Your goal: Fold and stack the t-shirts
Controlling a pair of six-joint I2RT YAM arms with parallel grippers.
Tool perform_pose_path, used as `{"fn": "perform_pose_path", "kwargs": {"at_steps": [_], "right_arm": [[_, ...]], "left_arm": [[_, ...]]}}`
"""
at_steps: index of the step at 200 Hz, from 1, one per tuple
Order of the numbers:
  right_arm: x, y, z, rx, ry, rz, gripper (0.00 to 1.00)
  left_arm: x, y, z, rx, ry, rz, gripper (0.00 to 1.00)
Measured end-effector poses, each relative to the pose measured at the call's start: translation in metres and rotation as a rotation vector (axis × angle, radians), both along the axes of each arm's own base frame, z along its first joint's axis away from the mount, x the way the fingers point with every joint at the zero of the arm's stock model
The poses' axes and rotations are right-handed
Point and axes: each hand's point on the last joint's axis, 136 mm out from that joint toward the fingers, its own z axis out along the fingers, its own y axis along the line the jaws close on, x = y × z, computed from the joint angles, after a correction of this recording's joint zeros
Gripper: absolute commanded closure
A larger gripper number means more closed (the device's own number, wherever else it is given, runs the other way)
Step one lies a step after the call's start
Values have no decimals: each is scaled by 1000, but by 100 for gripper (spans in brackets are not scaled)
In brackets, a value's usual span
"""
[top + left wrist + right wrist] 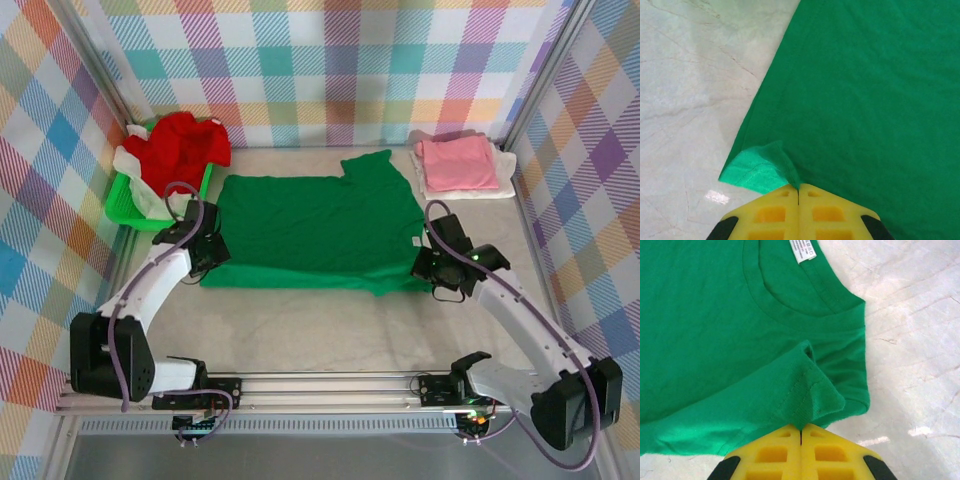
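A bright green t-shirt (pixel 315 230) lies spread across the middle of the table, partly folded, collar toward the right. My left gripper (pixel 213 252) sits at its near left corner, shut on a pinched hem corner (pixel 765 167) that curls up from the cloth. At the near right corner my right gripper (pixel 430 265) is shut on the folded-back near sleeve beside the collar (pixel 810 300), where a white label (pixel 803 251) shows. A folded pink t-shirt (pixel 457 163) rests on a white one (pixel 505 186) at the back right. A red t-shirt (pixel 185 147) is heaped over the basket.
The lime-green plastic basket (pixel 128 203) stands at the back left with white cloth under the red shirt. Metal posts and checked walls close in the table. Bare marble surface (pixel 330 325) stretches between the green shirt and the arm bases.
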Motion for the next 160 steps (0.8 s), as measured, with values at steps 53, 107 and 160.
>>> {"fn": "perform_pose_path", "kwargs": {"at_steps": [53, 107, 160], "right_arm": [[20, 9, -9, 11, 23, 41, 100], [51, 17, -21, 12, 38, 60, 90], [126, 24, -2, -8, -39, 64, 68]], "left_arm": [[12, 2, -12, 38, 50, -29, 100], [30, 9, -29, 88, 77, -24, 99], [77, 28, -10, 190, 17, 33, 52]]}}
